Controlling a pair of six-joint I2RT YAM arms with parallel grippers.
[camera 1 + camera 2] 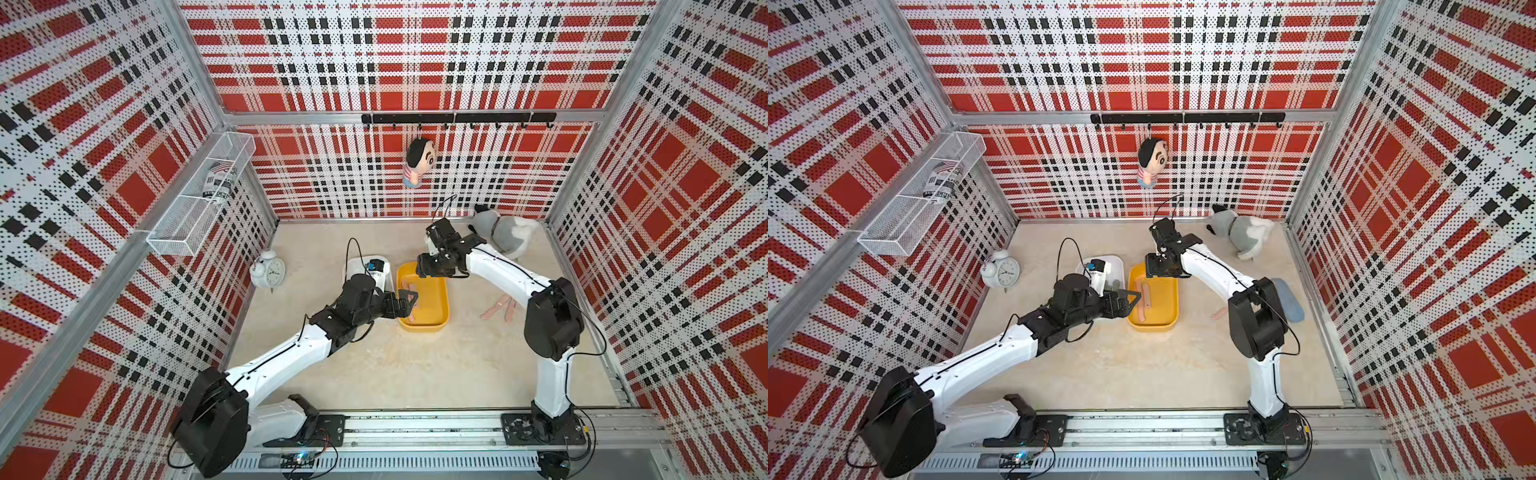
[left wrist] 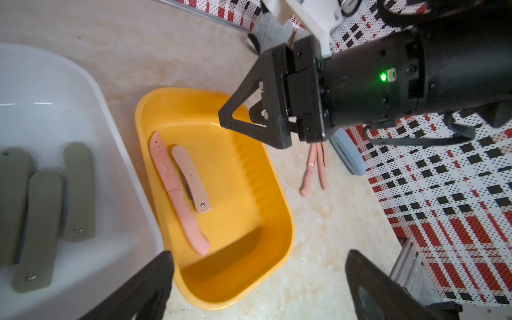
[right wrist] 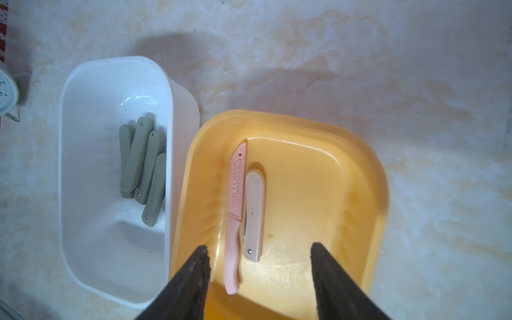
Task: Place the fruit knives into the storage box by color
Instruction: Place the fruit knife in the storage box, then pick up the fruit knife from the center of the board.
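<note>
Two storage boxes stand side by side, a white box [image 3: 91, 166] and a yellow box [image 3: 318, 194]. Several sage green fruit knives [image 3: 144, 166] lie in the white one. In the yellow one lie a long pink knife [image 3: 235, 194] and a folded pink knife [image 3: 255, 210]. Two more pink knives [image 1: 500, 307] rest on the table to the right of the yellow box [image 1: 432, 299]. My right gripper [image 3: 260, 246] hangs open over the yellow box's far end, holding nothing. My left gripper [image 2: 259, 255] stands wide open at that box's near left rim, also holding nothing.
A white alarm clock [image 1: 268, 270] stands left of the boxes. A grey plush toy [image 1: 505, 235] lies at the back right, and a flat blue thing [image 1: 1287, 299] lies by the right wall. A wire basket [image 1: 199, 199] and a hanging doll [image 1: 419, 162] are on the walls.
</note>
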